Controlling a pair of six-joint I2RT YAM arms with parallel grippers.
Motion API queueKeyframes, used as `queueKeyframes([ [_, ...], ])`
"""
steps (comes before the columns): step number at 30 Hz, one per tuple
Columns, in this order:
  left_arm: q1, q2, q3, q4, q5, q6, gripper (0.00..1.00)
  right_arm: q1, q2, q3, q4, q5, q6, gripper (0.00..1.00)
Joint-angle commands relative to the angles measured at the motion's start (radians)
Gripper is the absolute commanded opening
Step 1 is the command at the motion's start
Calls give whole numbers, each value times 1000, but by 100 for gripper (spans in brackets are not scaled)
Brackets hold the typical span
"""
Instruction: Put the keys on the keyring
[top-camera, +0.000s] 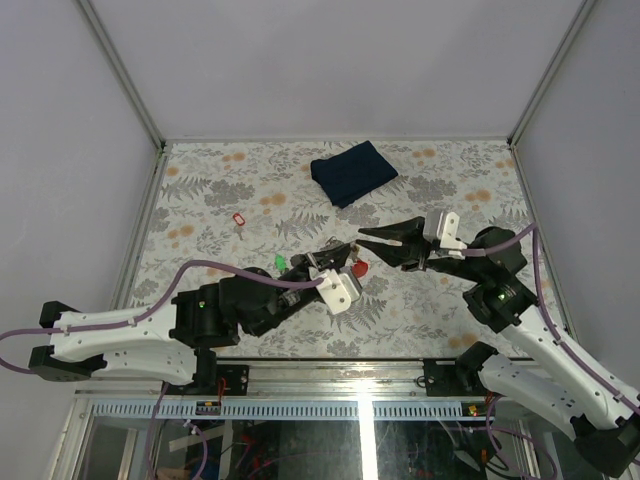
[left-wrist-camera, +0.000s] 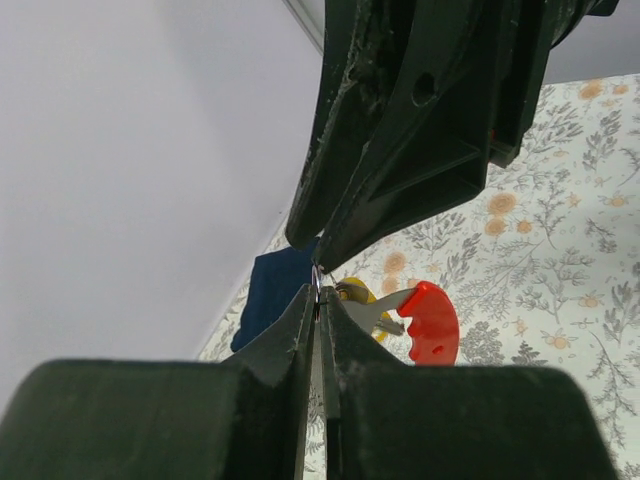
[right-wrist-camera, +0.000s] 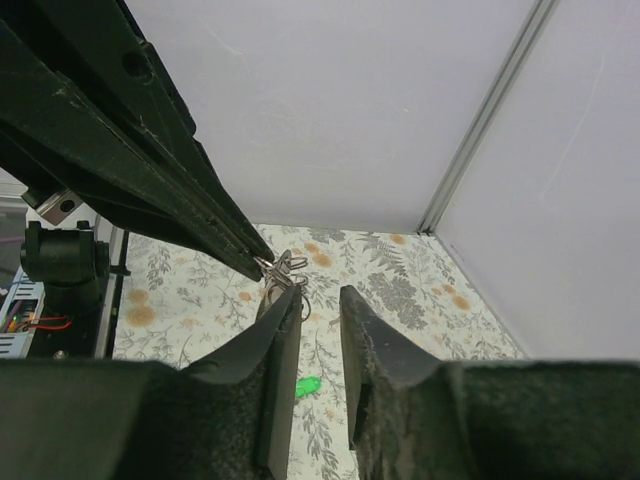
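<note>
Mid-table, well clear of the white walls (top-camera: 60, 150) and the folded dark blue cloth (top-camera: 352, 172), the outstretched left gripper (left-wrist-camera: 316, 297) pinched the thin silvery keyring (right-wrist-camera: 283, 268) with red plastic tag (left-wrist-camera: 432, 322) and yellow-headed key (left-wrist-camera: 358, 293), tip-to-tip with the right gripper (right-wrist-camera: 319, 296), jaws parted; the green-headed key (right-wrist-camera: 308, 385) lay on the table below.

The tabletop (top-camera: 200, 190) has a pale floral print of grey-green leaves and orange blossoms, and the folded cloth (top-camera: 353, 172) is dark blue. The keyring (left-wrist-camera: 315, 283) is silvery, with a bright red tag (left-wrist-camera: 432, 322). The yellow-headed key (left-wrist-camera: 357, 293) contrasts with the green-headed key (right-wrist-camera: 308, 385).
</note>
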Motion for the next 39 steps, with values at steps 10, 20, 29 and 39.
queueKeyframes([
  [10, -4, -232, -123, 140, 132, -303, 0, -1, -81, 99, -101, -182, -50, 29],
  [20, -3, -426, -356, 337, 263, -462, 0, -1, 1, 160, -17, -328, 85, 32],
  [29, -3, -475, -420, 400, 280, -448, 0, 0, 90, 158, 85, -330, 172, 38],
  [39, -2, -442, -380, 364, 335, -443, 0, 51, 138, 126, 240, -392, 272, 39],
])
